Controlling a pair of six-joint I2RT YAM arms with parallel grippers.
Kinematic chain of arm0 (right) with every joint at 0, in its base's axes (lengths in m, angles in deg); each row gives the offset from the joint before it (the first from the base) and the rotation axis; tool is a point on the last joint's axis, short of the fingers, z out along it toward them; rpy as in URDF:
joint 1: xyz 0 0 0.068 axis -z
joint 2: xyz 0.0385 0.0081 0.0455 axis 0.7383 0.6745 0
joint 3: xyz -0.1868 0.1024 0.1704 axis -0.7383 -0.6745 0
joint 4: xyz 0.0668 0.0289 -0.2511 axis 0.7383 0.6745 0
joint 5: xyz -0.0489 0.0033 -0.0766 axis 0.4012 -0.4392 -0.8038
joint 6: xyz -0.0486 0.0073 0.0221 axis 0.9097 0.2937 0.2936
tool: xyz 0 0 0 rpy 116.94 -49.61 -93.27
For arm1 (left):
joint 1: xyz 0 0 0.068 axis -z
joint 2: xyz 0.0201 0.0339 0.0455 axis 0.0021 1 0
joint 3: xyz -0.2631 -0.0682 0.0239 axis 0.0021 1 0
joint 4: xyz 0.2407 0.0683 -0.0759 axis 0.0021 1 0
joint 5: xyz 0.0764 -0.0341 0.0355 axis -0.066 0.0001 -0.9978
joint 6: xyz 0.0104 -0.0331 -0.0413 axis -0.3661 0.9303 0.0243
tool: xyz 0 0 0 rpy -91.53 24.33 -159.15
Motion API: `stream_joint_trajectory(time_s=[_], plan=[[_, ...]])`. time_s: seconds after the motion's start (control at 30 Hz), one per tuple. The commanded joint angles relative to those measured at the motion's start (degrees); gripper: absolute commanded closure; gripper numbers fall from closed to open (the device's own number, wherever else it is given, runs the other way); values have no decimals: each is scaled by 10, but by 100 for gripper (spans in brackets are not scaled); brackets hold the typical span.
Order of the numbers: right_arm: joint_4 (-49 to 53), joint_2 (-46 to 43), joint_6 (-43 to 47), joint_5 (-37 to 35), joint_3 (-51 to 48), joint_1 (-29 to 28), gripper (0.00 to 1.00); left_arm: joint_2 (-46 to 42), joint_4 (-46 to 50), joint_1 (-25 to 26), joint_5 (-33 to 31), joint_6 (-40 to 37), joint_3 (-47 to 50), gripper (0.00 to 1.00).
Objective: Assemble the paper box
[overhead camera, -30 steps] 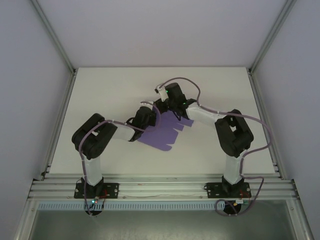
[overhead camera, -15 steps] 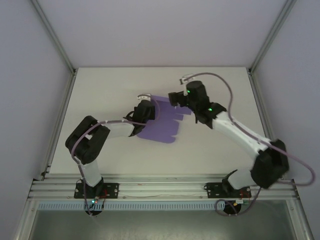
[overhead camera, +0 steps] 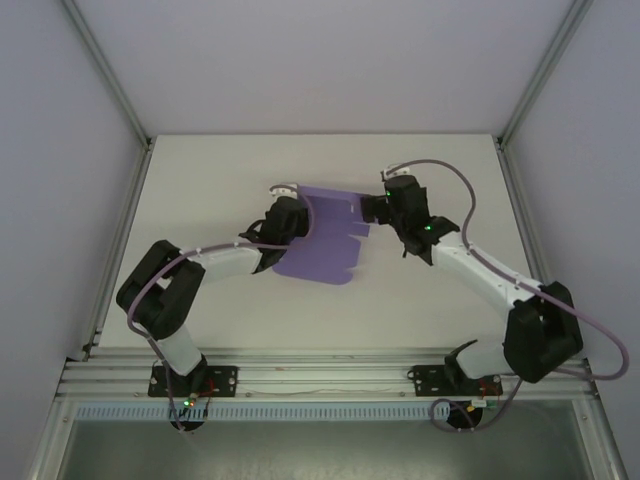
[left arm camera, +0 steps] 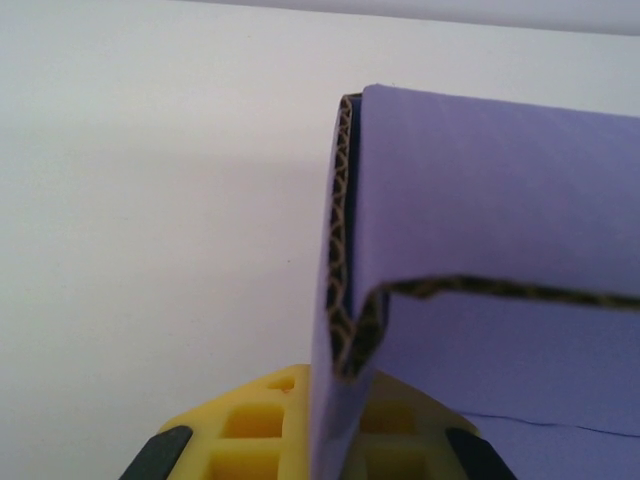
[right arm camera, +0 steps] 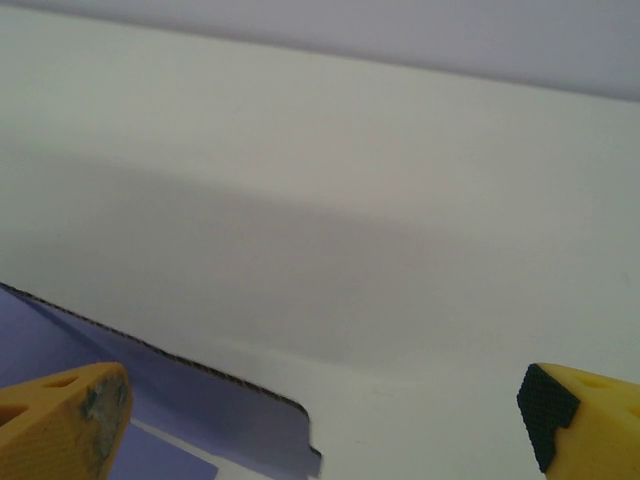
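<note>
The paper box (overhead camera: 328, 245) is a flat purple die-cut sheet of corrugated card lying mid-table, its far-left part raised. My left gripper (overhead camera: 291, 216) is shut on that left edge. In the left wrist view the card (left arm camera: 500, 230) stands up between the yellow fingers (left arm camera: 250, 430), and my left gripper (left arm camera: 336, 420) pinches a folded flap. My right gripper (overhead camera: 376, 208) hovers at the sheet's far-right corner. In its wrist view my right gripper (right arm camera: 322, 400) is open, with a purple flap (right arm camera: 200, 410) low on the left between the yellow fingers (right arm camera: 60, 425) and nothing gripped.
White tabletop (overhead camera: 230, 170) stretches all round the sheet. An aluminium rail (overhead camera: 320, 370) runs along the near edge by the arm bases. White walls (overhead camera: 60, 150) enclose the table on the left, right and back.
The right gripper has let go of the sheet, opened, and swung right to its far-right corner. The left arm has risen, lifting the sheet's left edge.
</note>
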Motion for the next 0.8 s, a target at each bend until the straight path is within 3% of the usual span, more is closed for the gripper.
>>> stream_joint_trajectory(time_s=[0.0,0.4,0.6,0.77], plan=[[-21,19,-7,48,25,-1,0,-20,4,-1,21,9,11,100],[-222,68,-54,214,-11,-1,0,-24,-41,-1,104,27,16,100],[-280,65,-70,174,-36,-3,0,-25,-36,0,102,39,11,100],[-235,17,-48,105,-60,-2,0,-34,-15,-1,55,60,10,100]])
